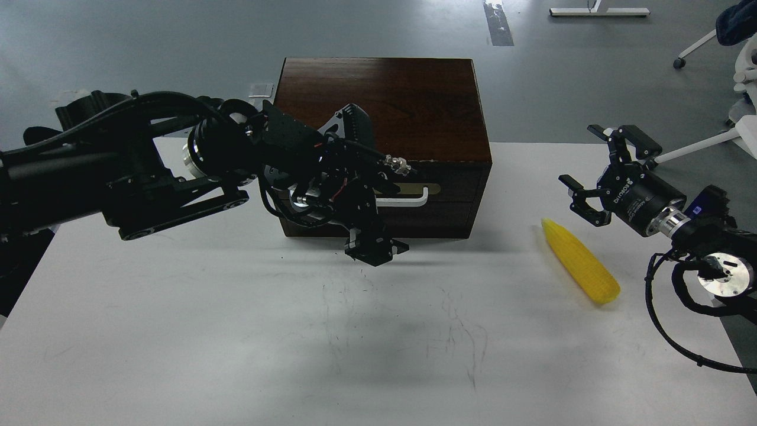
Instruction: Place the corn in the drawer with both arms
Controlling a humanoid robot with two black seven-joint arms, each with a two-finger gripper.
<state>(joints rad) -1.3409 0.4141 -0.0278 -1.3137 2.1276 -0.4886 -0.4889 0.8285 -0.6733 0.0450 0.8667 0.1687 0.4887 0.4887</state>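
The yellow corn [582, 263] lies on the white table [177, 331], to the right of the dark brown box [408, 100]. The drawer [455, 189] is closed; the right end of its white handle [411, 200] shows. My left arm reaches across the box front and hides the drawer's left half. My left gripper [372, 251] points down in front of the box's lower edge, well above the table, and its fingers cannot be told apart. My right gripper [582, 168] is open and empty, above and behind the corn's narrow tip, not touching it.
The table's right edge runs close under my right arm [704, 236]. White chair legs [709, 142] stand on the grey floor beyond the table at the right.
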